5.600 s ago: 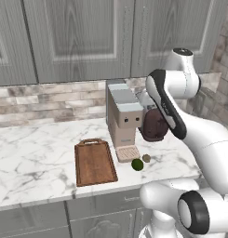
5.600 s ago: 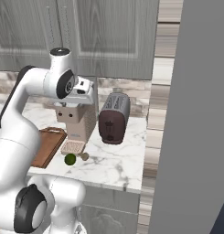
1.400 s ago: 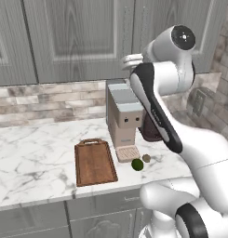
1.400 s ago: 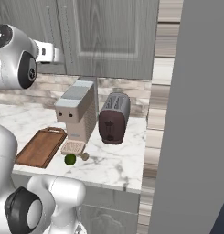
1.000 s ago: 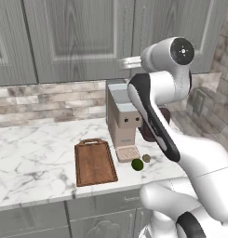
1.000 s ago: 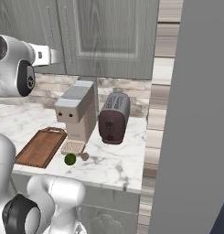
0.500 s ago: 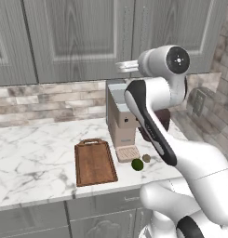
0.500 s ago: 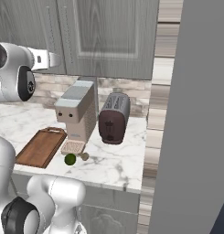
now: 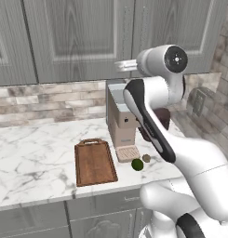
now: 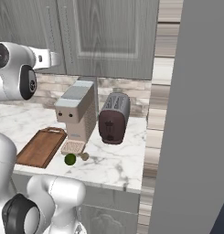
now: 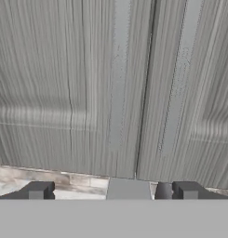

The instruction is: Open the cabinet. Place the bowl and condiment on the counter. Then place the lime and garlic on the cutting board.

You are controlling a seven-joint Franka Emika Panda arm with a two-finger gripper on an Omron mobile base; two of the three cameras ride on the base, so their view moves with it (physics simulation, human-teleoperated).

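Note:
The grey cabinet point(image 9: 78, 39) is closed; its two doors meet at a seam point(image 11: 143, 93) in the hand view. My gripper point(image 9: 120, 65) is raised to the doors' lower edge, above the coffee machine, and faces them. Its fingertips point(image 11: 38, 190) stand wide apart with nothing between them, so the gripper point(image 11: 113, 190) is open. The dark brown cutting board point(image 9: 94, 161) lies on the marble counter point(image 9: 31, 158). The green lime point(image 9: 137, 164) and the brownish garlic point(image 9: 146, 158) rest just right of the board, near the front edge. The bowl and the condiment are hidden.
A beige coffee machine point(image 9: 122, 118) stands against the backsplash beside the board, with a dark toaster point(image 10: 113, 118) to its right. A tall grey panel point(image 10: 195, 114) closes off the right side. The counter left of the board is bare marble.
Over several seconds the arm rose from about the coffee machine's top to the cabinet. In the last second its elbow dropped a little and the hand slid left along the doors' lower edge. The jaws stayed open.

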